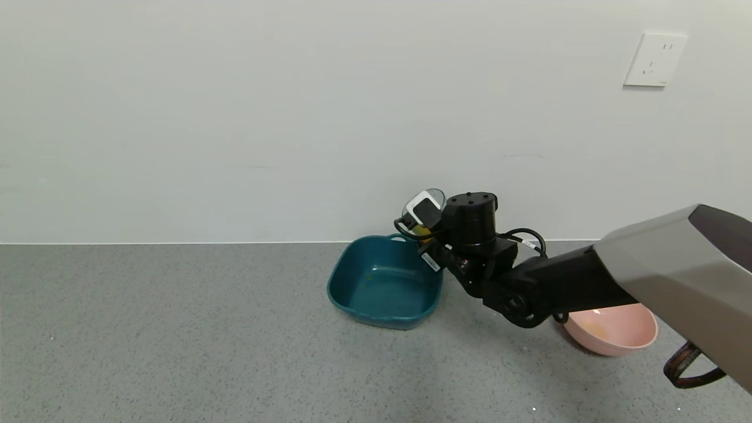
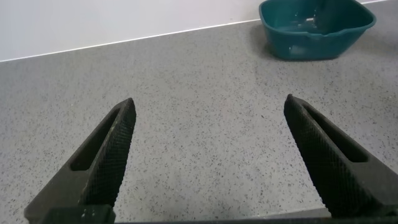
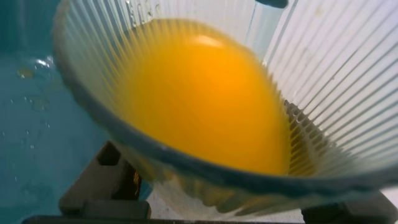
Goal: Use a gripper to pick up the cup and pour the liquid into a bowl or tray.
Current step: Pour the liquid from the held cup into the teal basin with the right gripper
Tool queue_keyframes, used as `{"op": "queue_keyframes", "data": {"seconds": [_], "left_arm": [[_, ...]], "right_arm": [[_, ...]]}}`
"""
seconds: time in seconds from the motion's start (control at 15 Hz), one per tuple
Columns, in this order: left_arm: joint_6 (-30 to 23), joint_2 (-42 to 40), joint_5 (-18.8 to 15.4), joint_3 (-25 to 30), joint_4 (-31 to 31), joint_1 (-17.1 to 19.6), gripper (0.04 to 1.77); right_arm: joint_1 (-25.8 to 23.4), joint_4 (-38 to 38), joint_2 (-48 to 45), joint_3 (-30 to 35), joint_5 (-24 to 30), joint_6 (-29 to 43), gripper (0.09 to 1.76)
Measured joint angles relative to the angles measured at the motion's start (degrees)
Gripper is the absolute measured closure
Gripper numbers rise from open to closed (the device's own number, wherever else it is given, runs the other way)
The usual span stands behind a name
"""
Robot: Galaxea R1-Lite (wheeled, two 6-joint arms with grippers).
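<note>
left gripper (image 2: 208,155): black, diamond-knurled pads, jaws spread wide, nothing between; hangs over bare counter, basin far off in its wrist view
counter (image 1: 176,329): grey speckled stone-look, matte; meets a plain white wall
basin (image 1: 352,276): dark teal plastic, rounded-square, glossy, small loop handle on far rim; a few orange drops on its floor
cup (image 1: 432,197): translucent blue-green ribbed plastic, no handle; tilted over basin's far right corner, clamped in right gripper
liquid (image 3: 205,99): opaque orange-yellow, pooled against the lowered side of the cup, at the lip
right gripper (image 1: 424,232): black, cylindrical wrist, cables, small white module; jaws closed on cup, above basin's right rim
pink bowl (image 1: 617,335): round, smooth plastic, right of basin, partly under the arm; faint orange smear inside
outlet (image 1: 655,59): white square plate, wall upper right
</note>
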Motion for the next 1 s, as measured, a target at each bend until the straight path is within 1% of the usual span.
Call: {"op": "queue_keyframes", "data": {"seconds": [0.13,0.53,0.8,1.0], "left_arm": [[0.00,0.00,-0.02,0.00,0.00,0.00,0.09],[0.00,0.00,0.02,0.00,-0.02,0.00,0.09],[0.00,0.00,-0.02,0.00,0.00,0.00,0.09],[0.00,0.00,-0.02,0.00,0.00,0.00,0.09]], "right_arm": [[0.06,2.45,0.02,-1.32,-0.72,-0.52,0.49],[0.33,5.18,0.09,-2.12,-0.69,-3.19,0.49],[0.44,5.47,0.22,-2.19,-0.74,-5.01,0.49],[0.37,5.62,0.44,-2.19,-1.94,-7.39,0.49]]}}
